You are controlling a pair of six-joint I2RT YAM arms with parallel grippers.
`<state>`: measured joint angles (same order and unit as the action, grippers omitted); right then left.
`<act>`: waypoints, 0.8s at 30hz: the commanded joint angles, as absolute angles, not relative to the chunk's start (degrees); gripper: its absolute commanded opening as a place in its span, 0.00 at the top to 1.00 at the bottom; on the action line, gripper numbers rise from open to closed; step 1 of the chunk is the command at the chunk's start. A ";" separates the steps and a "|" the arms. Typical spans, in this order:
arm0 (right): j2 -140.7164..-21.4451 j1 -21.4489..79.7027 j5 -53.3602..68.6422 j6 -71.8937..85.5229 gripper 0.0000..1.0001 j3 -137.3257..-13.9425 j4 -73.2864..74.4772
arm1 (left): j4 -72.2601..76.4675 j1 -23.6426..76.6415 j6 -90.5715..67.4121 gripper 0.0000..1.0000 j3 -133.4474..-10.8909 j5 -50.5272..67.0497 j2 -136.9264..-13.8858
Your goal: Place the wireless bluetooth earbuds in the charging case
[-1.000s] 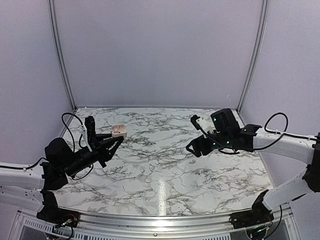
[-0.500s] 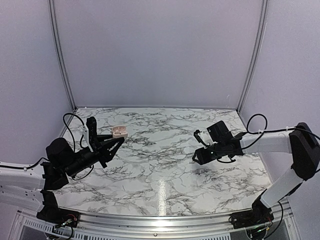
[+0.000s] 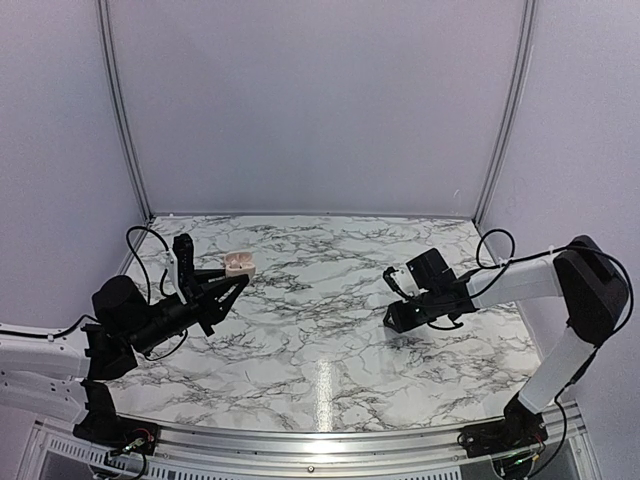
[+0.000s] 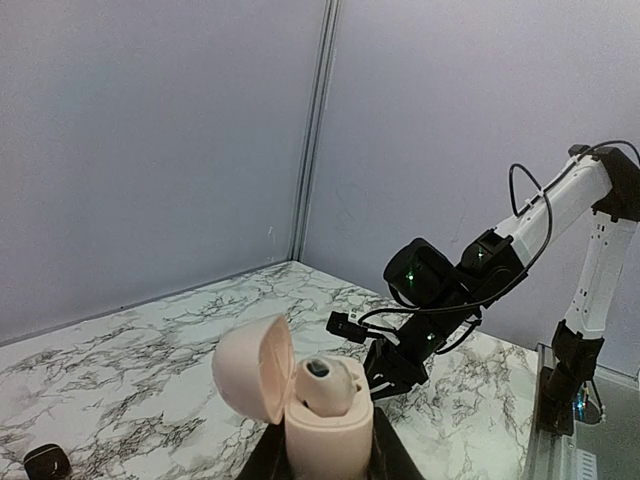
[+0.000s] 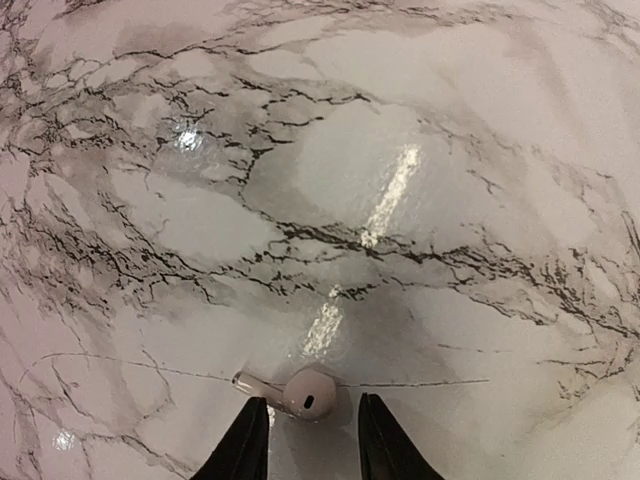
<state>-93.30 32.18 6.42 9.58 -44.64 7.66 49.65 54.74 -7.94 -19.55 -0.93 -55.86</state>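
Note:
My left gripper [image 3: 229, 283] is shut on the base of the cream charging case [image 4: 325, 432] and holds it upright above the table's left side. The case [image 3: 238, 264] has its lid [image 4: 250, 368] swung open, and one cream earbud [image 4: 325, 385] sits in a socket. A second earbud [image 5: 304, 392], cream with a short stem, lies on the marble. My right gripper [image 5: 312, 402] is down at the table [image 5: 330, 190] with a finger on each side of it, narrowly open. There is a gap to the right finger. In the top view this gripper [image 3: 393, 318] is right of centre.
Grey walls enclose the marble table [image 3: 320, 300] on three sides, with a metal rail [image 3: 320, 440] along the near edge. A small black part of my left gripper shows at the lower left of the left wrist view.
My right arm has swung down and leftward to the table, and its jaws have narrowed around the loose earbud. The left arm and the case have stayed still.

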 commanded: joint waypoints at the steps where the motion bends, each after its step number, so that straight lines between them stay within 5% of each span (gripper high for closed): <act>1: -94.80 31.64 6.02 9.95 0.69 -45.39 5.46 | 50.10 54.37 -8.12 1.00 -19.95 -1.03 -55.37; 20: -96.65 31.62 8.89 9.01 0.79 -45.81 4.27 | 50.10 54.32 -7.82 1.00 -20.21 -0.79 -55.72; 24: -95.57 31.64 10.05 8.88 0.74 -44.83 3.97 | 50.10 54.36 -7.71 1.00 -20.28 -0.88 -55.77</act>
<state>-96.03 31.94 8.40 9.26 -44.86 3.60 49.65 54.74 -7.94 -19.55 -0.95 -55.86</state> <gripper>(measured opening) 0.236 0.226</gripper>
